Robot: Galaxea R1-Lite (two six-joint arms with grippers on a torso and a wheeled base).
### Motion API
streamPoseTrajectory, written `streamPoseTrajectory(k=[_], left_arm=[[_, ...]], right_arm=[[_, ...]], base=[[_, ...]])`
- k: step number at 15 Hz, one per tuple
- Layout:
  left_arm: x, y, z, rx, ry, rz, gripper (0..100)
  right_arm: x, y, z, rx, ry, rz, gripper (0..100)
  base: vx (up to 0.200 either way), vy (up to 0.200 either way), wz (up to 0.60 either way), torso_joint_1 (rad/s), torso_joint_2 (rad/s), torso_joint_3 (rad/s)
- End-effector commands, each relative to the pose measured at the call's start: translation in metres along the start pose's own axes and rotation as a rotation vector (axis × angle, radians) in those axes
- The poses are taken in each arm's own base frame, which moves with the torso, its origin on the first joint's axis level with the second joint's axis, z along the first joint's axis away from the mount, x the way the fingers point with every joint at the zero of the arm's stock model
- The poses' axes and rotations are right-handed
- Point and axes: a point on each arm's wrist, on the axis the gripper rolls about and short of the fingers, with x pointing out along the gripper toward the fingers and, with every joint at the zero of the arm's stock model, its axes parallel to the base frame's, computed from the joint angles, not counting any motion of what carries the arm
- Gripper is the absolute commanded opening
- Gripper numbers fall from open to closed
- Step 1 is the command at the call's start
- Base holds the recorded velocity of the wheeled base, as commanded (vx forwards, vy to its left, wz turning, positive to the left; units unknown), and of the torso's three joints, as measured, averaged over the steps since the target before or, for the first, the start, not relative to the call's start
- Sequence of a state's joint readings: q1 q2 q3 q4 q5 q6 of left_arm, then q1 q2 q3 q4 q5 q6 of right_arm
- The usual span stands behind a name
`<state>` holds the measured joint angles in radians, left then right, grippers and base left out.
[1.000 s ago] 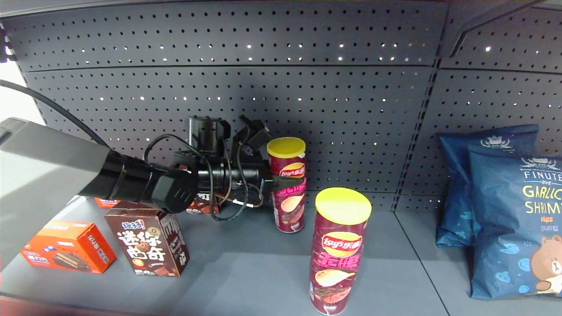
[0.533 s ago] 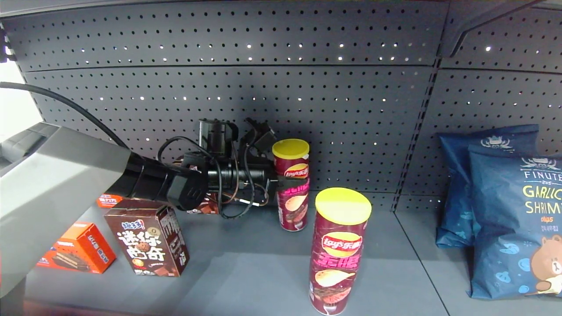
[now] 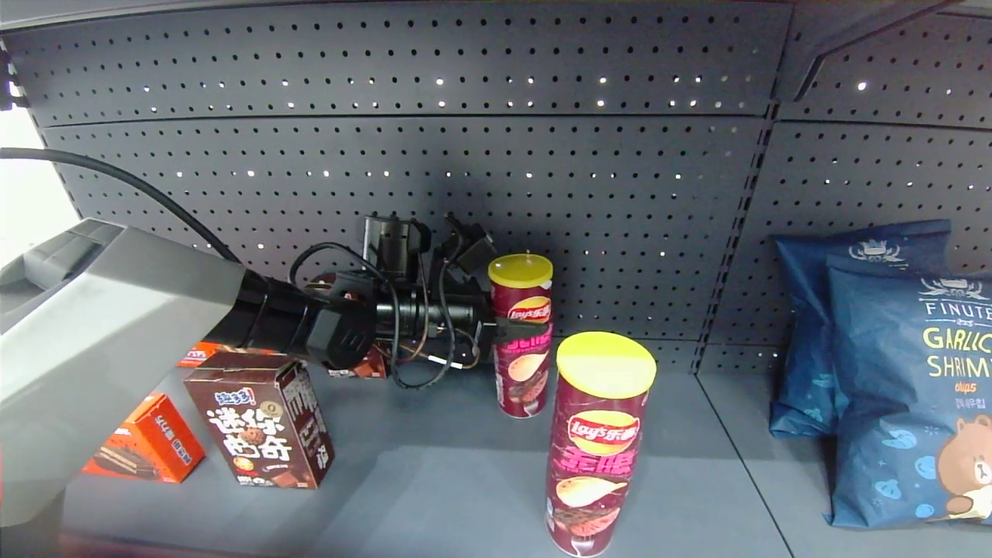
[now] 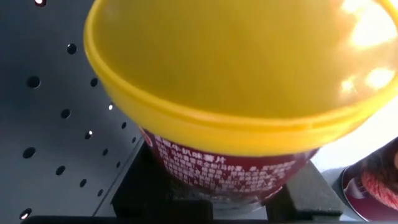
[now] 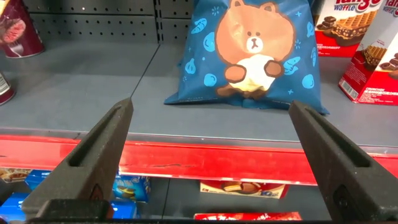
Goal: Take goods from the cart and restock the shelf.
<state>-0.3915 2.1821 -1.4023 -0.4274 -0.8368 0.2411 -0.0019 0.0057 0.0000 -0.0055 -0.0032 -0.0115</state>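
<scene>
The left gripper (image 3: 518, 328) has its fingers clamped across the upper middle of a maroon chip can (image 3: 525, 376) with a yellow lid. The can stands upright deep on the shelf (image 3: 434, 473), close to the pegboard back panel (image 3: 620, 232) and behind a matching second can (image 3: 597, 449), though I cannot tell whether its base touches the shelf. The right gripper (image 5: 217, 155) faces a blue snack bag (image 5: 249, 56) with its fingers spread wide and empty. I judge the can to be a light, stiff, smooth-walled tube, tall and easily toppled, so it is best held across the body with moderate squeeze, never by the lid.
</scene>
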Motion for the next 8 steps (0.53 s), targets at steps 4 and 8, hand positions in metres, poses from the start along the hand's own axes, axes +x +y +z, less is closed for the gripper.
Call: streamPoseTrajectory(k=[4,8], left_arm=[[0.0087,0.0013,-0.0066,-0.012,0.013,-0.012,0],[0.0119,0.0008,-0.0062,-0.01,0.012,-0.013,100]], right_arm=[[0.0001,0.0,0.0001,-0.001,0.001,-0.001,100],[0.0001,0.0,0.0001,-0.001,0.001,0.001,100]], base=[[0.0,0.0,0.0,0.0,0.0,0.0],[0.0,0.0,0.0,0.0,0.0,0.0]])
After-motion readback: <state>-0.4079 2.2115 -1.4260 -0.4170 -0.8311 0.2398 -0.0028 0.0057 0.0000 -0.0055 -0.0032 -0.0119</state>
